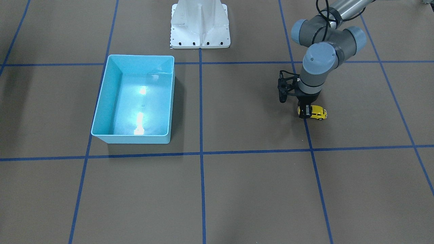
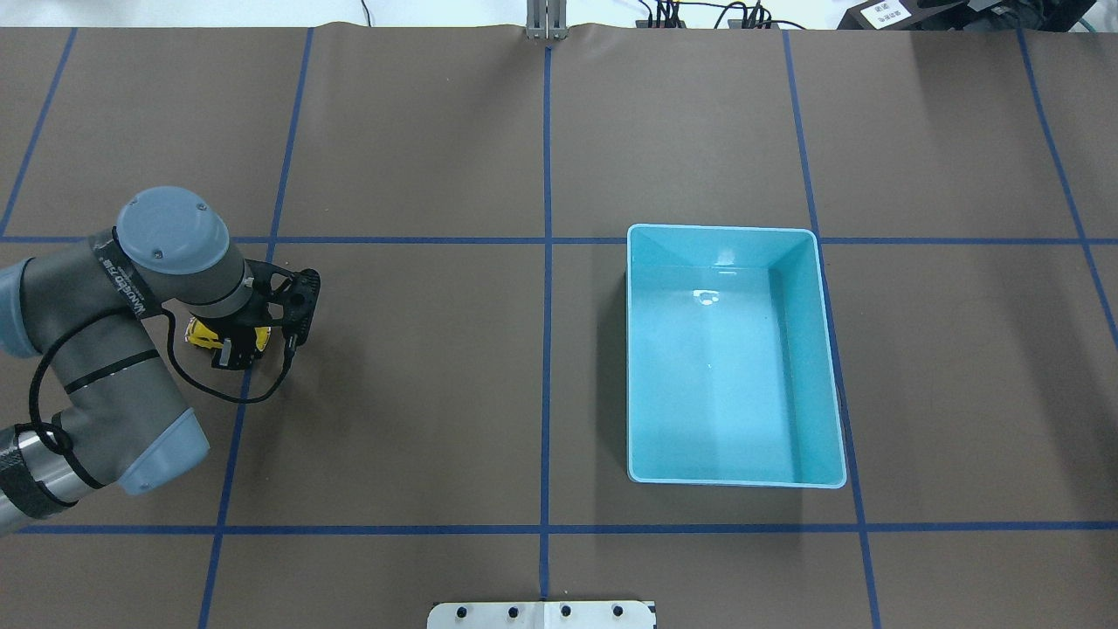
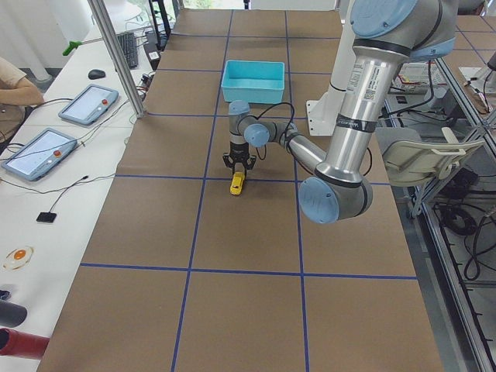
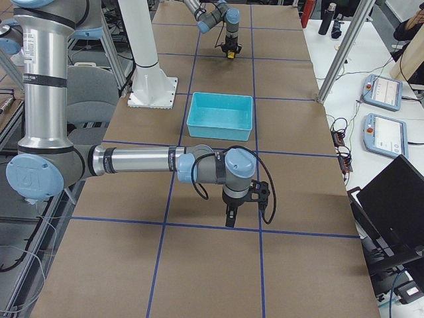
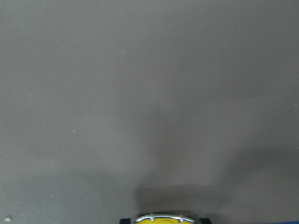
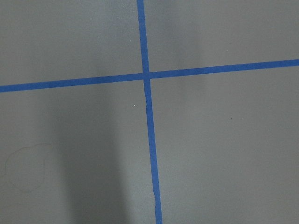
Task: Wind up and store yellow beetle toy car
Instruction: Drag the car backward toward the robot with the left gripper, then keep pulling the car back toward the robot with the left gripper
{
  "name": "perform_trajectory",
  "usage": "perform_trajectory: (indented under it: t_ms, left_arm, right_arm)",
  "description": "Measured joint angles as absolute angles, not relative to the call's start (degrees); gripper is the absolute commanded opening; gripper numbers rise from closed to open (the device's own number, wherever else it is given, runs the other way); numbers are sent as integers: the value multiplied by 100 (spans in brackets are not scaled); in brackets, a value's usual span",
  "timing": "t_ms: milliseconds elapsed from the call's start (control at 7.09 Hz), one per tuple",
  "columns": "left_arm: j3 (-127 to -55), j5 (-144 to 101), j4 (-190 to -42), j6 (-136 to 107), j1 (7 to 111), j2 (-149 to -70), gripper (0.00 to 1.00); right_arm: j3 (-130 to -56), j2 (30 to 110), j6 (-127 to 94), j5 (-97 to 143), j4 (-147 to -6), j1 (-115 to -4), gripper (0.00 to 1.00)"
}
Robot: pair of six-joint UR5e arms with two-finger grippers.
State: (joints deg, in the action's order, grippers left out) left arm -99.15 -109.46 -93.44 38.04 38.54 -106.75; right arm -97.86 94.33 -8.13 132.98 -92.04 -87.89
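Note:
The yellow beetle toy car stands on the brown table, on the robot's left side. It also shows in the overhead view, the left side view and, as a sliver of bumper, in the left wrist view. My left gripper points straight down and its fingers clasp one end of the car, which rests on the table. The light-blue bin is empty and far from the car. My right gripper shows only in the right side view, so I cannot tell if it is open or shut.
The white robot base stands at the table's edge. Blue tape lines form a grid on the brown surface. The bin lies on the robot's right half. An operator desk with tablets stands along one side of the table.

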Motion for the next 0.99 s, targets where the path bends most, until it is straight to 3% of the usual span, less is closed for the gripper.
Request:
perform_trajectory:
  t_ms: [987]
  left_arm:
    - [-10015,-11140,-9752,3887,3998,-10257,0]
  right_arm:
    - [-9817,9448,-813,13298,-9225,-8789,99]
